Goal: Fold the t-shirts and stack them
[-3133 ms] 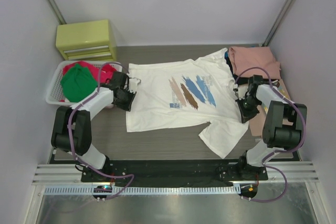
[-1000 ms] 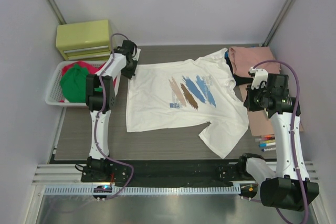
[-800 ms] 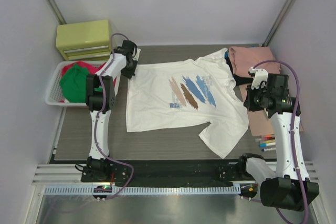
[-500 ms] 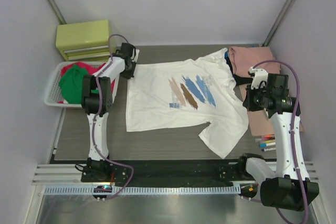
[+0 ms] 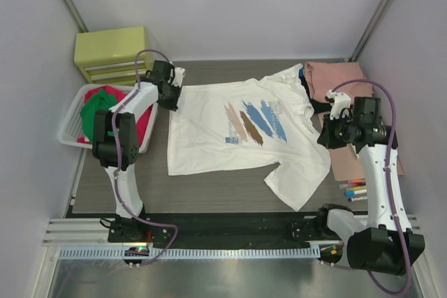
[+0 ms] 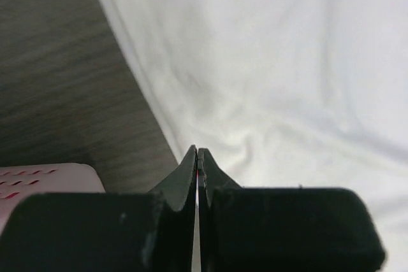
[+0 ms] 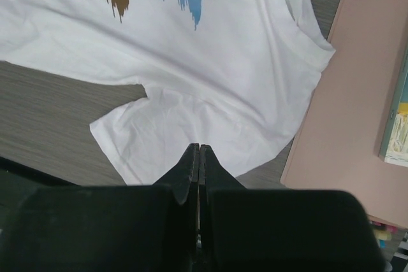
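The white printed t-shirt (image 5: 237, 127) is spread flat, print up, in the middle of the table (image 5: 209, 190). Its sleeves are turned towards the right edge. One sleeve lies towards the near right corner and the other reaches the far right corner.

The left gripper (image 5: 170, 100) is held at the shirt's far left corner, beside the white slotted basket (image 5: 70, 120). In the left wrist view its fingertips (image 6: 197, 152) are pressed together with no gap, right at the shirt's hem (image 6: 287, 81), where cloth meets bare tabletop. Whether any cloth is pinched between them cannot be told. A pale corner of the basket (image 6: 38, 179) is seen just left of the fingers.

The right gripper (image 5: 325, 137) is held above the shirt's right side. In the right wrist view its fingers (image 7: 199, 148) are fully closed on nothing and point down at the near sleeve (image 7: 191, 125).

A green t-shirt (image 5: 93, 111) and a red one (image 5: 143, 118) are bundled in the basket at the left edge. A folded salmon-pink t-shirt (image 5: 342, 78) is laid in the far right corner, with black cloth (image 5: 308, 88) showing at its left side. A yellow-green drawer box (image 5: 115, 52) is set in the far left corner, and some markers (image 5: 355, 190) lie along the right edge.
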Robot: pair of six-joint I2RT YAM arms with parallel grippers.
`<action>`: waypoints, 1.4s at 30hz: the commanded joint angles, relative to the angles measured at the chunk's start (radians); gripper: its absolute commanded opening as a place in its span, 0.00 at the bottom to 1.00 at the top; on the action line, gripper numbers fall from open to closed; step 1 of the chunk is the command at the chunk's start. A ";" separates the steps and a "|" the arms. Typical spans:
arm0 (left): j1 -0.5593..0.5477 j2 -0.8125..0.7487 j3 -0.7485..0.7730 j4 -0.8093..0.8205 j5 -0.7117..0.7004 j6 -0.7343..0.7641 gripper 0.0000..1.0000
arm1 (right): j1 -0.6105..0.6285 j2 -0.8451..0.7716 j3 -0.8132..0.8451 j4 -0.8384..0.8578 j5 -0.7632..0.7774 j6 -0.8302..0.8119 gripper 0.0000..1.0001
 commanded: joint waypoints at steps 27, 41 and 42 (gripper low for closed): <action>-0.002 -0.036 -0.081 -0.135 0.131 -0.033 0.00 | 0.002 -0.248 -0.076 -0.409 0.158 -0.591 0.43; 0.261 0.196 0.268 -0.130 0.022 -0.069 0.00 | 0.002 -0.198 -0.114 -0.360 0.123 -0.562 0.43; 0.271 0.202 0.289 -0.142 0.031 -0.067 0.00 | 0.002 -0.189 -0.114 -0.355 0.118 -0.557 0.42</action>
